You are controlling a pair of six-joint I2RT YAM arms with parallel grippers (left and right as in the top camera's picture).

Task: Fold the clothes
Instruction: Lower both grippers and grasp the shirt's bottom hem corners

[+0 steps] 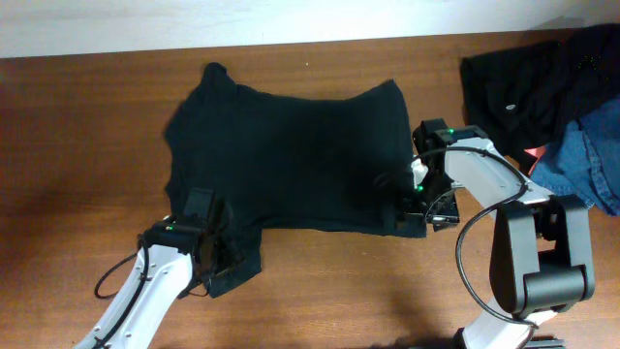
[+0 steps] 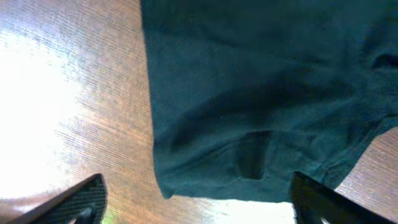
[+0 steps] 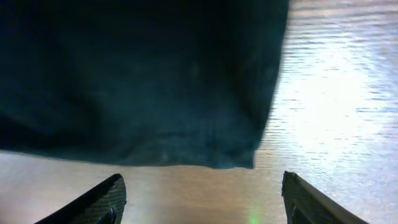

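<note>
You look to be at the opening step of the fold: lining up both arms to take hold of the T-shirt (image 1: pixel 291 160). It lies spread across the middle of the table (image 1: pixel 77 145), mostly flat, with some slack along its near edge.

Your left end effector (image 1: pixel 218 250) sits at the shirt's near left corner, where a flap of cloth juts toward you. In the left wrist view its fingers (image 2: pixel 84 198) are spread wide, with the hemmed corner just ahead of them and nothing between them.

Your right end effector (image 1: pixel 415 208) is at the near right corner. It is also spread, and the right wrist view shows the shirt's edge lying just beyond the fingertips (image 3: pixel 102 199), not yet pinched.

The next move probably calls for easing both arms forward and down so that each straddles its corner, then closing on the cloth alone. The fabric looks thin, so take care to catch the hem and not scrape the wood.

The heap of other clothes (image 1: pixel 552 87) at the far right lies well apart from the shirt.
</note>
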